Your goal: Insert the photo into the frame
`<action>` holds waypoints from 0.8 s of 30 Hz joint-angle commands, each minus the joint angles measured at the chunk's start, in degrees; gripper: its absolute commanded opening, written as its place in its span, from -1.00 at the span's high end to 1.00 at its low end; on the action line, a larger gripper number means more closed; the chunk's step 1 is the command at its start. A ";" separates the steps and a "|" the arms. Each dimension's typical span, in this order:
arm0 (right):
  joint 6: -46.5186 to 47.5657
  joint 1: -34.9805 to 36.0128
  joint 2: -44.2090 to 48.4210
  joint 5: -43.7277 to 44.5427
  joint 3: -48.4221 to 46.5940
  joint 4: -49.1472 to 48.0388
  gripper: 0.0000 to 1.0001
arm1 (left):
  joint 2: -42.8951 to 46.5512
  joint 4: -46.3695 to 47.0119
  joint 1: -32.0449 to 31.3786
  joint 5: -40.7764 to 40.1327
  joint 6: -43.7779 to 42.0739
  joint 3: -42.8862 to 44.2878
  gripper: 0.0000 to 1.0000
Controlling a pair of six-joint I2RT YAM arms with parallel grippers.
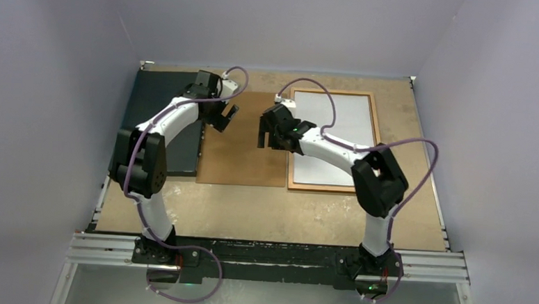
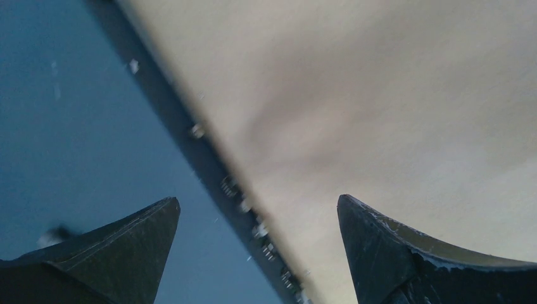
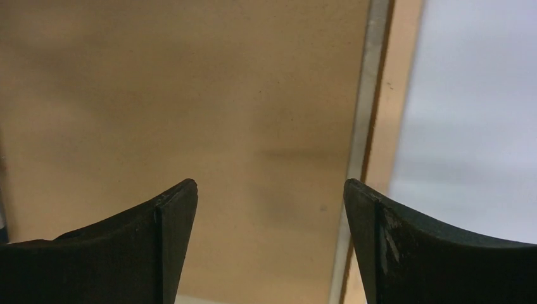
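The frame point(image 1: 320, 187), with a narrow orange-brown border around a pale grey-white inside, lies flat at the right of the table. In the right wrist view its border point(image 3: 396, 95) runs down the right side. The photo is hidden; no print shows in any view. A plain brown backing board point(image 1: 242, 161) lies just left of the frame. My right gripper point(image 1: 271, 135) hovers open over the board's right edge point(image 3: 269, 182), beside the frame's left border, with nothing between its fingers. My left gripper point(image 1: 227, 118) hangs open and empty over the board's left edge point(image 2: 256, 199).
A dark grey-black mat point(image 1: 161, 97) lies at the far left, its right side meeting the board; the left wrist view shows it as a blue-grey surface point(image 2: 82, 126). A thin pale strip point(image 3: 364, 126) runs between board and frame border. Grey walls enclose the table.
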State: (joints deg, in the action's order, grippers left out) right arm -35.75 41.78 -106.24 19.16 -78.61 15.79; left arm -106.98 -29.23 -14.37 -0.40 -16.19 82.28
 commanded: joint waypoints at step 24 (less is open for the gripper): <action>-3.34 -9.26 -6.18 1.43 3.12 -4.50 -0.88 | 0.38 10.31 -0.74 -12.28 -8.24 -8.88 -0.82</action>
State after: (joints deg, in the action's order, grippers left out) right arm -38.68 33.28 -113.47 19.07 -75.70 10.87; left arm -104.51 -22.22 -14.06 -9.82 -22.76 73.60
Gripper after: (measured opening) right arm 0.936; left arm 0.916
